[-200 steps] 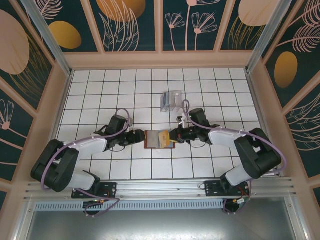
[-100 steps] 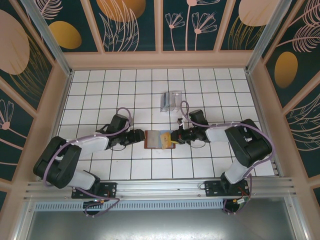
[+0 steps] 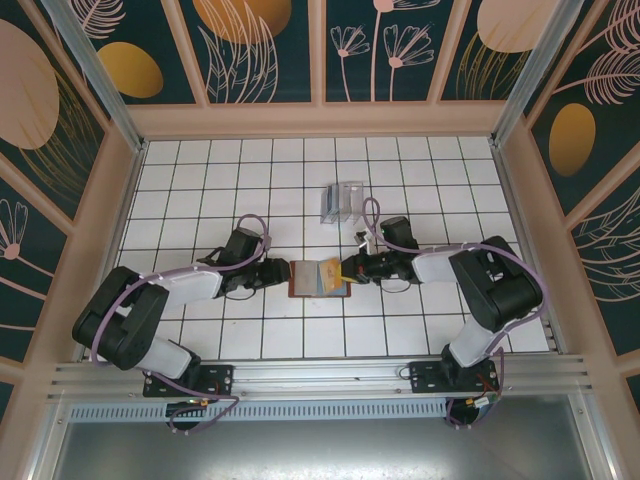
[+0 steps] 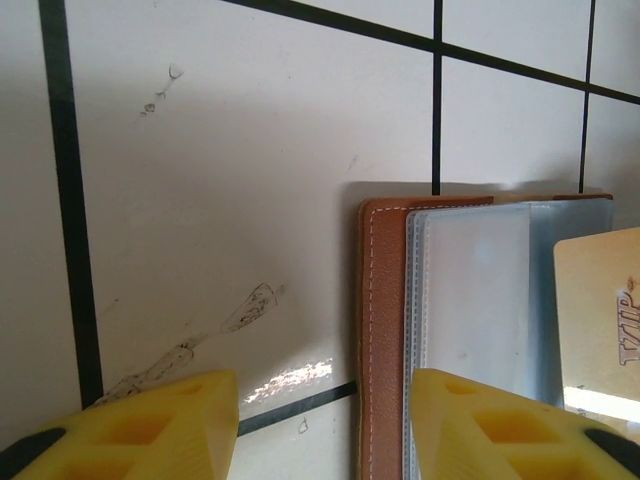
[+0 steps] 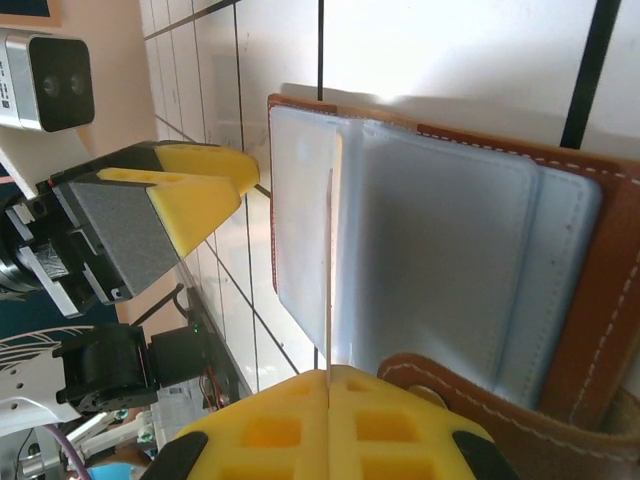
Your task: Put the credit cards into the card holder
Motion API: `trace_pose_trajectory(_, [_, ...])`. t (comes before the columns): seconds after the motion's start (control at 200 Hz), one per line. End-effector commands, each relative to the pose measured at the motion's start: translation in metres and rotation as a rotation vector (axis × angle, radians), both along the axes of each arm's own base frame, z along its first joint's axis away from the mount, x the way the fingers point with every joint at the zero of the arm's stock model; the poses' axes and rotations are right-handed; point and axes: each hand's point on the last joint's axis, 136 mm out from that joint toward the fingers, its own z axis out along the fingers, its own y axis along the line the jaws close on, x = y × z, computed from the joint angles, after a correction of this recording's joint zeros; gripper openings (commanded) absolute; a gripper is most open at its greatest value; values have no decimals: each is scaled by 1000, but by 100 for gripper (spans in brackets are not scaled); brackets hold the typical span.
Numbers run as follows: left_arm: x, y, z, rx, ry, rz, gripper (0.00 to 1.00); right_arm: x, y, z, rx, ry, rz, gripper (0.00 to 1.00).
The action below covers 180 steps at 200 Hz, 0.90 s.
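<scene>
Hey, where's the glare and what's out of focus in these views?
Left wrist: glare streak on the tile beside the card holder, which casts a soft shadow; the left gripper jaws are blurred. Right wrist: the right gripper jaws, pinching an edge-on credit card, are slightly soft, the holder's clear sleeves sharp. Top external: even light, no blur.

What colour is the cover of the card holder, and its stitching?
The card holder is reddish-brown with pale stitching, clearest in the left wrist view.
</scene>
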Motion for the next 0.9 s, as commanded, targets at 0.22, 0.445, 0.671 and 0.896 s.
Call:
trace_pose_trajectory(0.22, [-5,-22,4,-72,-10,-72,42,1,10,-11,22,-9,44,0])
trace_pose_trajectory(0.445, [-8,-22,0,-82,-1,-67,37,-2,10,-22,8,21,41,0])
trace_pose_trajectory(0.671, [-8,-20,-5,-62,4,-65,31,-1,12,-26,-2,25,33,0])
trace_pose_trajectory(0.896, [-10,-17,-9,-52,8,-59,26,1,13,-30,-3,32,16,0])
